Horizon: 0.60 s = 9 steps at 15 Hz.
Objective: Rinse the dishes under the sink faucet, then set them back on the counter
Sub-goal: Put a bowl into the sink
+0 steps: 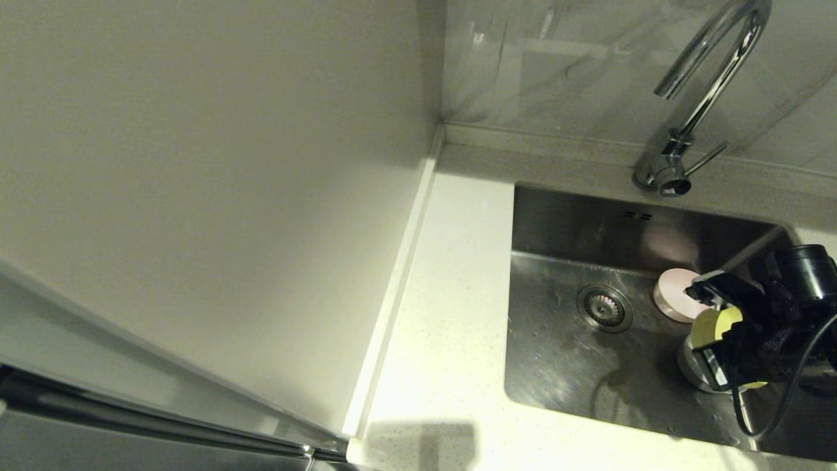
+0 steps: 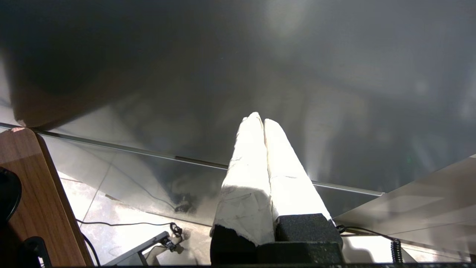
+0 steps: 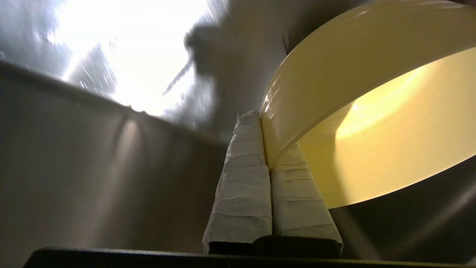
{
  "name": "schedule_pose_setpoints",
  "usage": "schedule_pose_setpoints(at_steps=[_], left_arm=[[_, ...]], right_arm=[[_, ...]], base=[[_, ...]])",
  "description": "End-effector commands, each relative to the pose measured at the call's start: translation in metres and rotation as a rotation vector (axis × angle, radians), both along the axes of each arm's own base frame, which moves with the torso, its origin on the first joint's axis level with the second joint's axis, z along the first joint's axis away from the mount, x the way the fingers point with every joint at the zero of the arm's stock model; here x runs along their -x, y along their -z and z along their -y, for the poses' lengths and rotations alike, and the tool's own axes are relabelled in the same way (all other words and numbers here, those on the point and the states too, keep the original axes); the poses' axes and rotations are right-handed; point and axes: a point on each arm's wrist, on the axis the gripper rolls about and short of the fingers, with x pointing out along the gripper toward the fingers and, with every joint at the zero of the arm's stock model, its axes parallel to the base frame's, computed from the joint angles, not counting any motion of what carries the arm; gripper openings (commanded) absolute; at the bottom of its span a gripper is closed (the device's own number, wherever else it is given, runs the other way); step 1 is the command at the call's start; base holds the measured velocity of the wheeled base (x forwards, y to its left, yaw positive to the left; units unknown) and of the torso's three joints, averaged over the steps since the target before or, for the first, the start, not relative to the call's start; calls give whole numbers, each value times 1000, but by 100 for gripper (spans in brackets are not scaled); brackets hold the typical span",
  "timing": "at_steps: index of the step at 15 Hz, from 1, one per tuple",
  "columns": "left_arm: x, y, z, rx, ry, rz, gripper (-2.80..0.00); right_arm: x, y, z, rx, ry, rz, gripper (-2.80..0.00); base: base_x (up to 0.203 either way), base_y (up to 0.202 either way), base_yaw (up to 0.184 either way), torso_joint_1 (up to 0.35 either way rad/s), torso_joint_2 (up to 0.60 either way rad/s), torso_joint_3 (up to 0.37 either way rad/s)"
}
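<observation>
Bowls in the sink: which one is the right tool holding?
The yellow bowl, its rim pinched by the right tool. The pink bowl lies free beside the drain strainer.

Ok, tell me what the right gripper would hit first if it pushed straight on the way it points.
Probably the steel wall of the sink. The right gripper, shut on the yellow bowl, points at it, though depth is unclear.

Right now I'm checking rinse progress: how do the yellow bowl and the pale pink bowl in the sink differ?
The small round matte yellow bowl is pinched by its rim in the right gripper, tilted on edge; the small round matte pale pink bowl rests free on the floor of the brushed stainless-steel sink, apparently upside down and nearer the back wall. Both are inside the sink, right of the drain strainer.
</observation>
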Motion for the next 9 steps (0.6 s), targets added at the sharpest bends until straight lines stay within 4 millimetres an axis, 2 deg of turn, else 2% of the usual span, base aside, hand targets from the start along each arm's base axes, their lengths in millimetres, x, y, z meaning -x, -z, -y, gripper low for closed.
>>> schedule_pose_setpoints(at_steps=[1, 4, 9], left_arm=[[0, 1, 0, 0, -1, -3, -280], [0, 1, 0, 0, -1, -3, -280], [0, 1, 0, 0, -1, -3, -280]], right_arm=[[2, 4, -18, 8, -79, 48, -280], [2, 7, -34, 29, -170, 39, -280], [-6, 26, -37, 136, -315, -32, -280]], base=[[0, 0, 0, 0, 0, 0], [0, 0, 0, 0, 0, 0], [0, 0, 0, 0, 0, 0]])
